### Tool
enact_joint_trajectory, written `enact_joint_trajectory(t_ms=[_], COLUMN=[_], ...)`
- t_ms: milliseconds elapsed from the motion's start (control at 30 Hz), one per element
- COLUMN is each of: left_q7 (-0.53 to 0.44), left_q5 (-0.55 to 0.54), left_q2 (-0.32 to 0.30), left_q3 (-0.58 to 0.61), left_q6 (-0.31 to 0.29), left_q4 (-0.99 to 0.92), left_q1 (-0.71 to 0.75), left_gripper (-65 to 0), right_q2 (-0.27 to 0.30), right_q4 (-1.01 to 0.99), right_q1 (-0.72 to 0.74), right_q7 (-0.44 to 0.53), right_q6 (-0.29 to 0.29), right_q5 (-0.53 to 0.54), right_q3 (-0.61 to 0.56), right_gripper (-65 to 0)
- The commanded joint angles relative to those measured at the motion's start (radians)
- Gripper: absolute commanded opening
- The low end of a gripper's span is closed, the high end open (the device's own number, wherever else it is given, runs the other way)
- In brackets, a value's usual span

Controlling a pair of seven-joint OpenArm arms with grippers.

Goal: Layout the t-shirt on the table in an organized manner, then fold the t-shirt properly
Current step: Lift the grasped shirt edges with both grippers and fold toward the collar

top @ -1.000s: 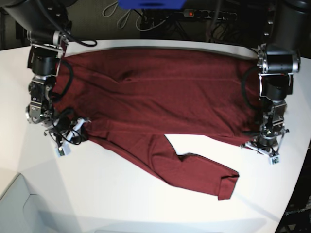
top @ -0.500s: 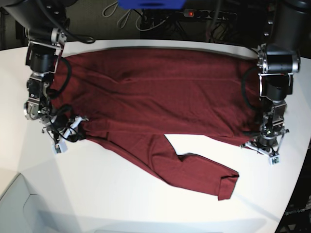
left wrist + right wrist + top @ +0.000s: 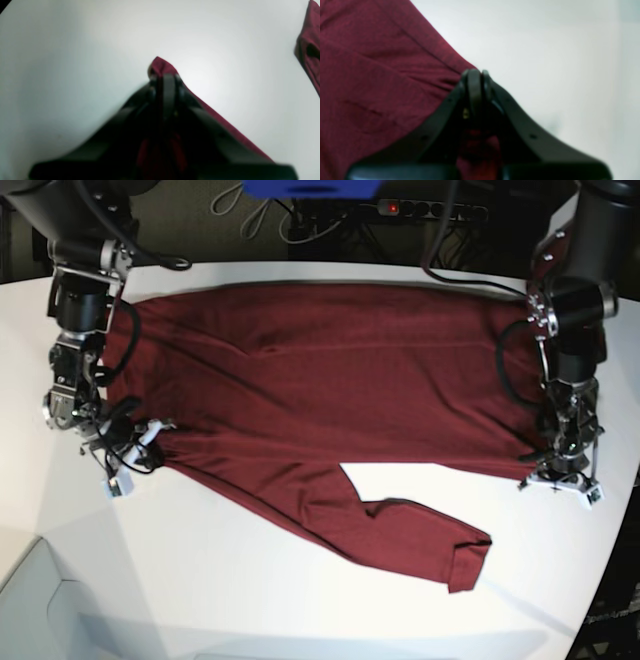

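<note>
Since the earlier frame both arms have moved only slightly, and the t-shirt [image 3: 330,390] still lies about as flat across the table [image 3: 250,600]. The right gripper [image 3: 475,75] has closed on the shirt's edge. The left gripper [image 3: 165,77] is clamped on a corner, probably the hem. One sleeve trails toward the front.

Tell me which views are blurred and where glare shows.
Left wrist: end effector close up, dark and out of focus; soft glare on the table beside it. Right wrist: end effector blurred, t-shirt weave sharper. Base: sharp overall, evenly lit, faint shadow under the sleeve.
</note>
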Motion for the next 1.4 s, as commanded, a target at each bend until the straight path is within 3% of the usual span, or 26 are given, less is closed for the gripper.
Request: enact_joint_trajectory(t_ms=[0, 200, 500, 833, 1267, 1367], left_q7=[-0.034, -0.028, -0.028, -0.028, -0.028, -0.026], left_q5=[0.001, 0.001, 0.001, 0.001, -0.001, -0.001], left_q2=[-0.015, -0.005, 0.010, 0.011, 0.030, 0.030], left_q3=[0.002, 0.002, 0.003, 0.003, -0.001, 0.003], left_q6=[0.001, 0.001, 0.001, 0.001, 0.001, 0.001], left_q4=[0.054, 0.197, 0.221, 0.218, 0.216, 0.218], left_q1=[-0.033, 0.015, 0.024, 0.024, 0.024, 0.035], left_gripper=[-64.9, -64.9, -64.9, -64.9, -64.9, -64.9], right_q2=[0.014, 0.000, -0.013, -0.039, -0.033, -0.032], right_q4=[0.017, 0.018, 0.018, 0.012, 0.020, 0.098], right_q1=[0.031, 0.051, 0.063, 0.074, 0.068, 0.014], right_q7=[0.020, 0.083, 0.103, 0.103, 0.094, 0.094], right_q6=[-0.004, -0.004, -0.004, -0.004, -0.004, -0.004], right_q5=[0.012, 0.014, 0.014, 0.012, 0.014, 0.014], right_q3=[0.019, 0.141, 0.257, 0.256, 0.262, 0.260], right_gripper=[-65.0, -65.0, -65.0, -65.0, -65.0, -65.0])
